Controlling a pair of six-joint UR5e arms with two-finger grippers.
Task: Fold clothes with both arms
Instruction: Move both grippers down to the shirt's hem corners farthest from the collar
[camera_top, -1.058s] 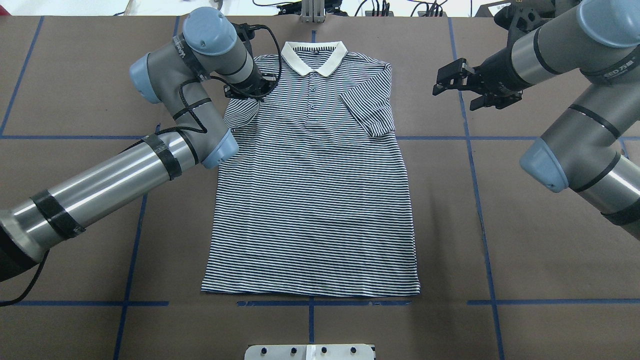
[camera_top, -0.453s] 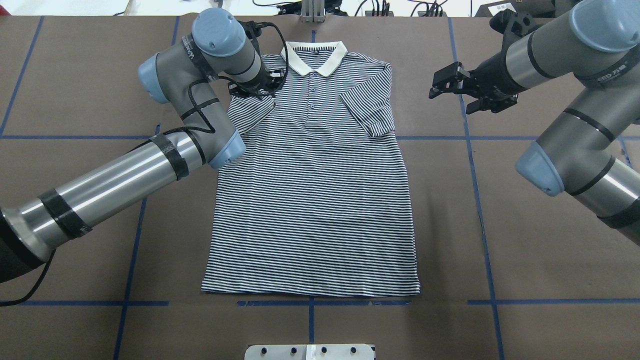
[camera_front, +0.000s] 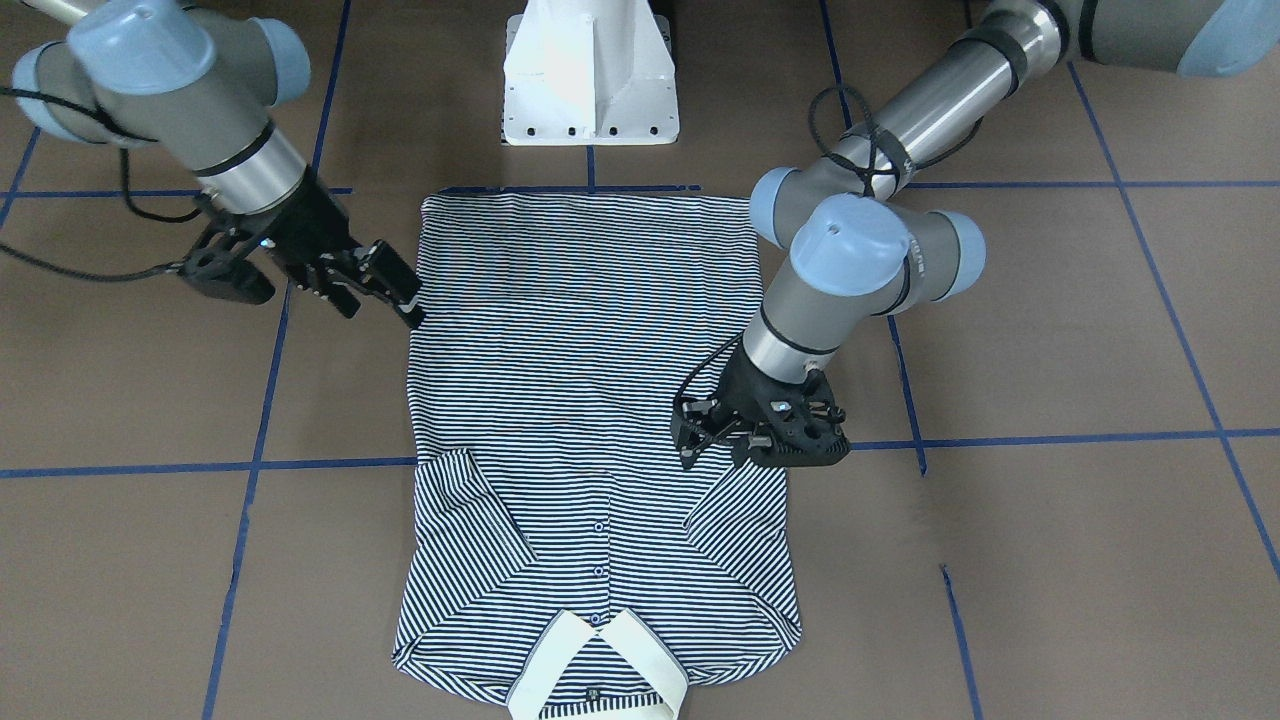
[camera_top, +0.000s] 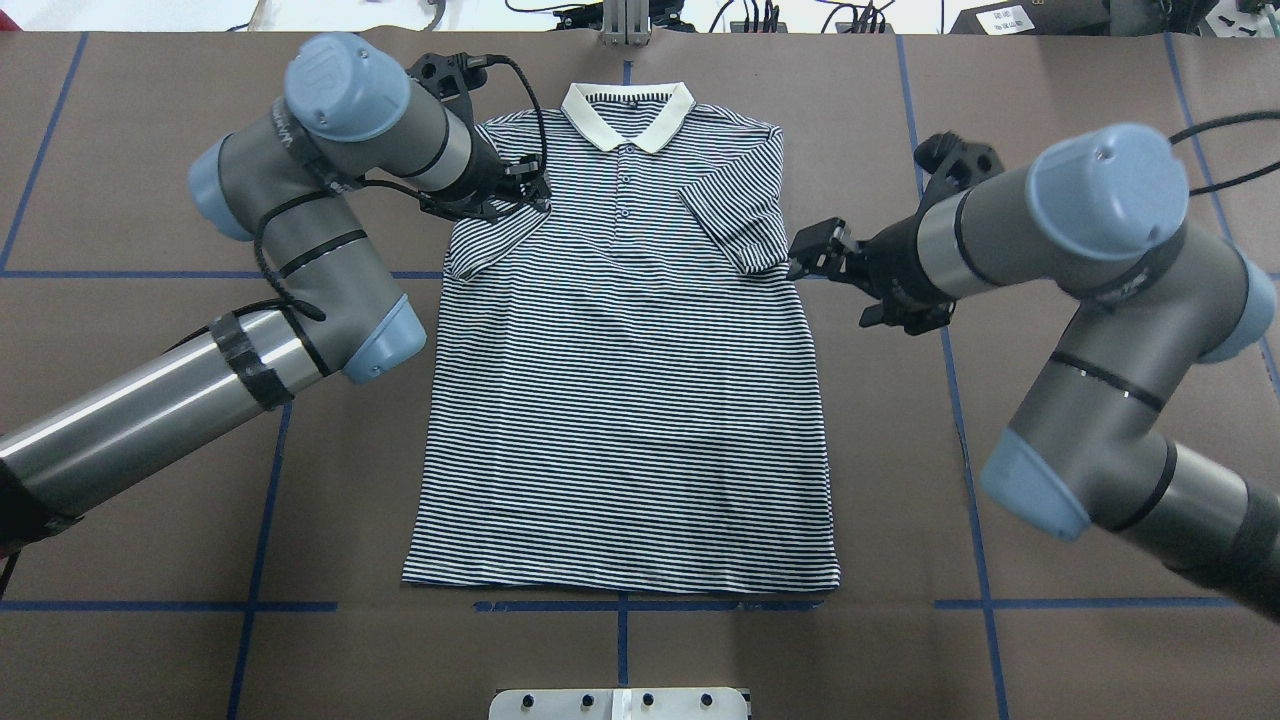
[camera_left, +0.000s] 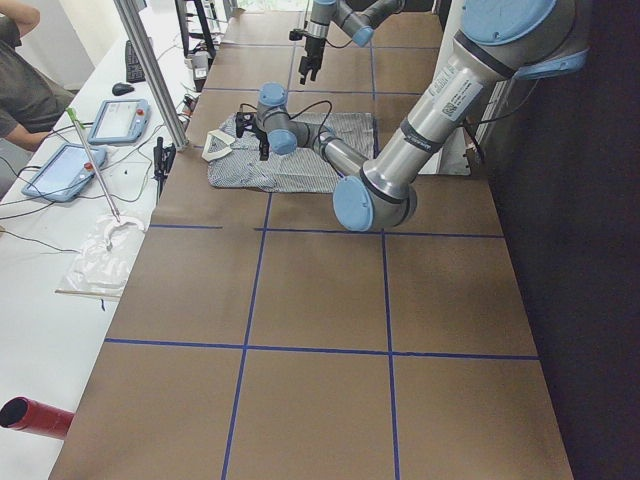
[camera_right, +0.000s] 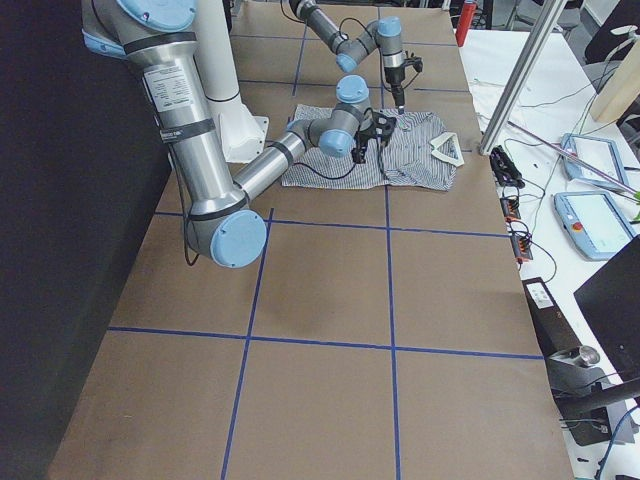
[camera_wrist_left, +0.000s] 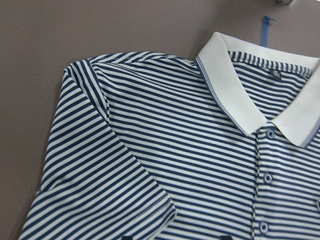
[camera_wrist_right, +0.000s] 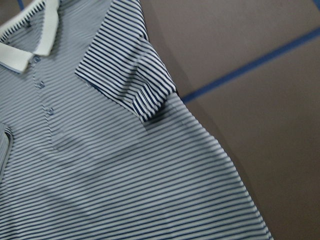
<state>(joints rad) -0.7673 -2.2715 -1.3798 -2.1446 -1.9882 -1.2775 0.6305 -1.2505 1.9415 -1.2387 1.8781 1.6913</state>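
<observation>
Front view: striped polo shirt (camera_front: 590, 380) flat on brown table (camera_front: 1050, 330), sleeves folded in, left gripper (camera_front: 745, 448) spread, empty, over one sleeve; overhead: right gripper (camera_top: 832, 285) spread, empty, just beside opposite sleeve; wrist views: shirt and table with blue tape.

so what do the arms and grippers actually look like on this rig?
The left arm and right arm look the same: polished silver tubes, matte grey joint housings and round light blue end caps. Black tape bands wrap the tubes, and black cables loop around the wrists. There is small lettering on a grey link, too small to read. The left gripper and right gripper are black two-finger units.
</observation>
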